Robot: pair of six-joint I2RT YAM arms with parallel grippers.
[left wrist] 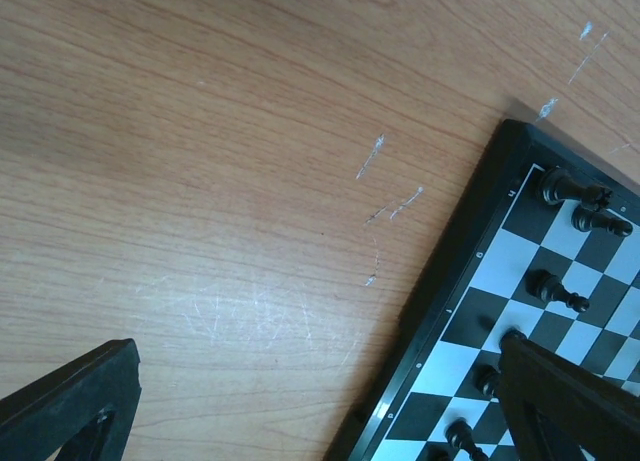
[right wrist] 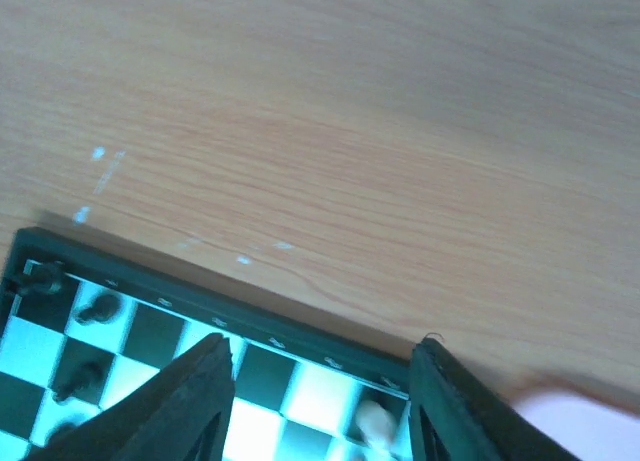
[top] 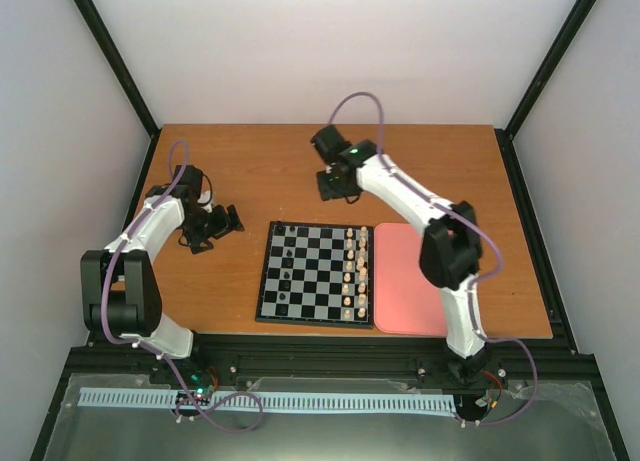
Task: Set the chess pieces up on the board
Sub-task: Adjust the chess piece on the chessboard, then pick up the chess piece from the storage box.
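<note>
The black pieces (left wrist: 556, 290) look light, slippery, easily toppled; pinch the body. The left gripper (left wrist: 320, 351) and right gripper (right wrist: 322, 346) hang released.

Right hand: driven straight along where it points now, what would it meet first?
Probably the far rim of the board: in the wrist view it lies right between the fingertips of the open right hand, with a cream-white piece just beyond. Height above it is unclear.

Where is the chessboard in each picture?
Top external: chessboard mid-table, left of the pink tray.
Left wrist: lower right, one corner poking in.
Right wrist: bottom left, far rim showing.
Shared landmark: that far-left corner, with black pieces by it.
</note>
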